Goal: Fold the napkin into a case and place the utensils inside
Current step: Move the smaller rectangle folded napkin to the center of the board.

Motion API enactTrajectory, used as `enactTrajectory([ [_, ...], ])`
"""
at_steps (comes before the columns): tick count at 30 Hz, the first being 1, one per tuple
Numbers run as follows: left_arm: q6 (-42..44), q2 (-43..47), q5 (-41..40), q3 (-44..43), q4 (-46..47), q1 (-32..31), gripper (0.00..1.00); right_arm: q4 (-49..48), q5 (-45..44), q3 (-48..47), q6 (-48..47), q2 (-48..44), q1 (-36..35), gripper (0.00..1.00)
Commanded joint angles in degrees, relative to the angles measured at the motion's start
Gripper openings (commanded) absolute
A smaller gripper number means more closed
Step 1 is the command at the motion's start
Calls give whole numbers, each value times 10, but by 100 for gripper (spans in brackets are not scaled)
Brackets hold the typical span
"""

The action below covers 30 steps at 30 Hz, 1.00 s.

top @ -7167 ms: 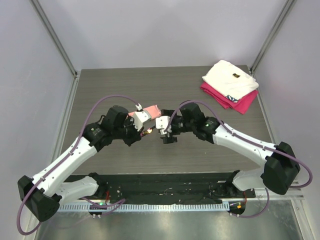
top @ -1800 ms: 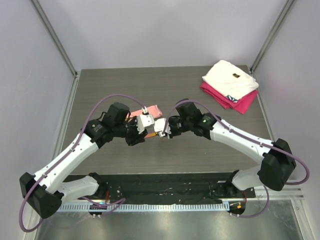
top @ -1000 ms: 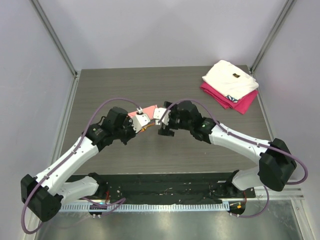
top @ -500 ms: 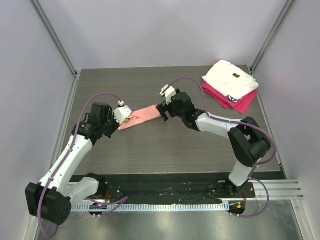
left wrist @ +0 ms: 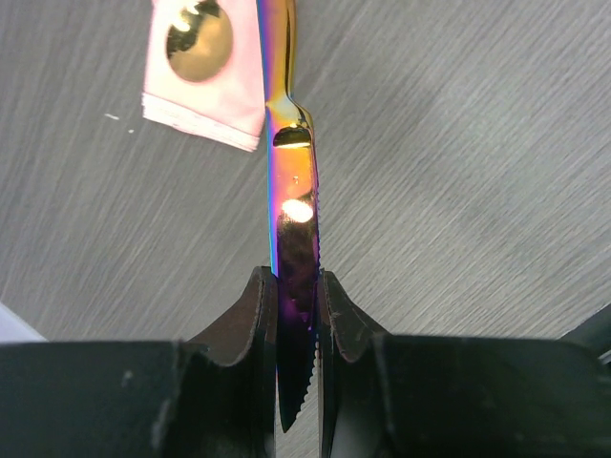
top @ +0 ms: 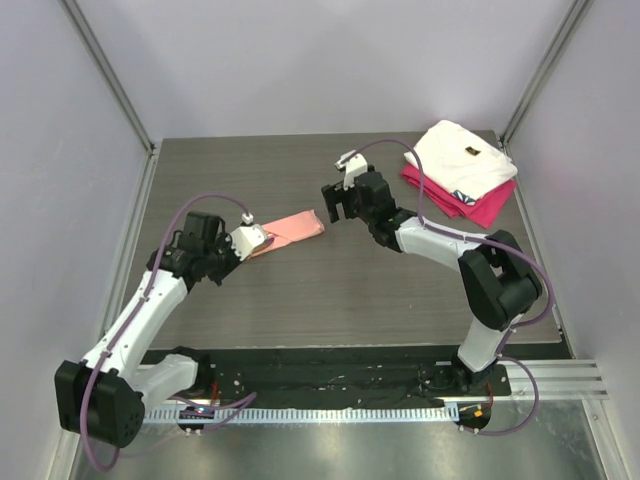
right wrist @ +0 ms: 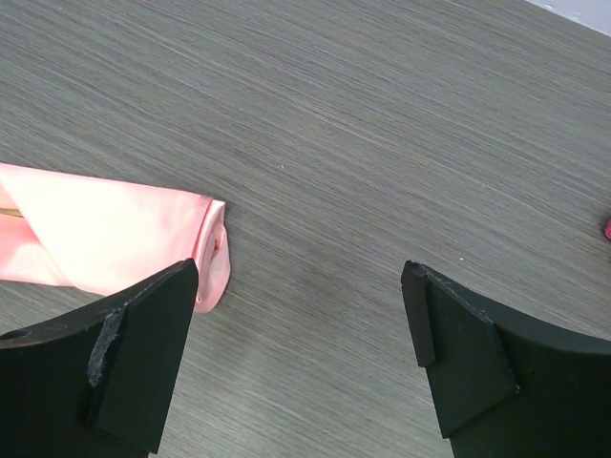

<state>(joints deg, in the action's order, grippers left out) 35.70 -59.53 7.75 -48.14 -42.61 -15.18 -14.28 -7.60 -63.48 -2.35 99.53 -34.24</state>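
Pinching the iridescent serrated knife by its blade, my left gripper aims the handle into the folded salmon-pink cloth napkin, my right gripper hanging spread nearby.

One napkin, two utensils, two folded cloths

Nothing readable shows in any view. The folded white cloth at the far right bears a small dark mark, too tiny to make out.
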Motion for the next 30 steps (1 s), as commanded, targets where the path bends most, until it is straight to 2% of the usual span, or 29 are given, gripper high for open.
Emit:
enactTrajectory([
  [1,23,-15,23,0,45,4,0,-46,8,11,8,-25,-1,96],
  [10,25,-74,21,-20,62,3,0,-42,12,6,4,-17,-1,96],
  [22,27,-37,11,-16,60,10,0,-44,22,10,4,-17,0,96],
  [30,20,-94,22,-39,68,17,0,-42,22,13,1,-24,-1,95],
])
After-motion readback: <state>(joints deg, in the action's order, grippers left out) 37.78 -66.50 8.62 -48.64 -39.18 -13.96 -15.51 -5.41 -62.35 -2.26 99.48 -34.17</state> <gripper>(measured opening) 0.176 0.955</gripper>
